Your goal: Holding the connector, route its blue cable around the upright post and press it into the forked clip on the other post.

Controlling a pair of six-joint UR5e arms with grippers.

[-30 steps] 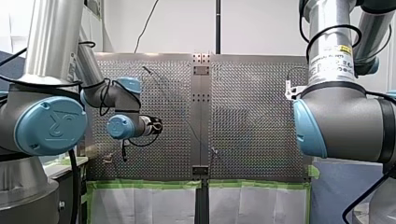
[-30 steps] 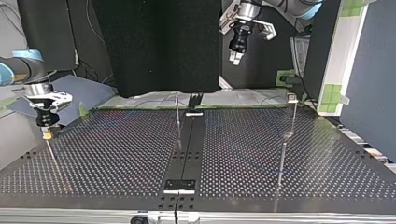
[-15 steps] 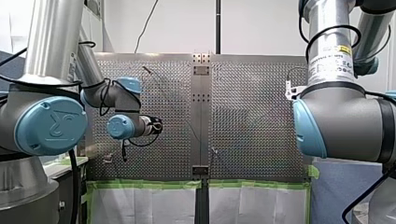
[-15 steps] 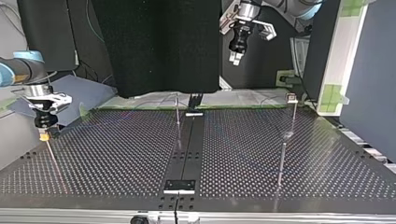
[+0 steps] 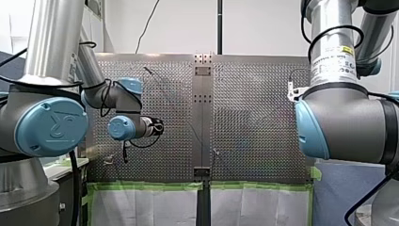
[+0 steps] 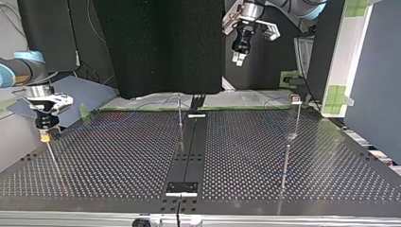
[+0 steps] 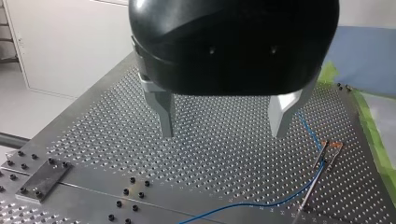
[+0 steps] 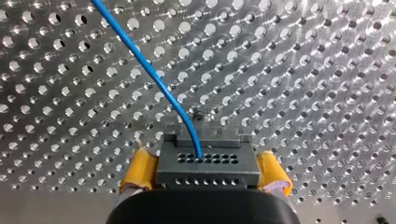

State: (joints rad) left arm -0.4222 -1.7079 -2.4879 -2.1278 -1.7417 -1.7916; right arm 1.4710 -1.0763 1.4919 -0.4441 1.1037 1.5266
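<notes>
My right gripper [image 8: 205, 173] clamps its yellow pads on the dark connector [image 8: 208, 161], low over the perforated worktop [image 6: 118, 161] at the top view's left edge. The blue cable [image 8: 140, 60] leaves the connector's face and runs ahead. My left gripper [image 7: 224, 123] hangs wide open, holding nothing, high in the top view's upper middle.

In the top view the blue cable [image 8: 154, 77] shows only faintly, the forked clip [image 6: 295, 99] seemingly too small to read
</notes>
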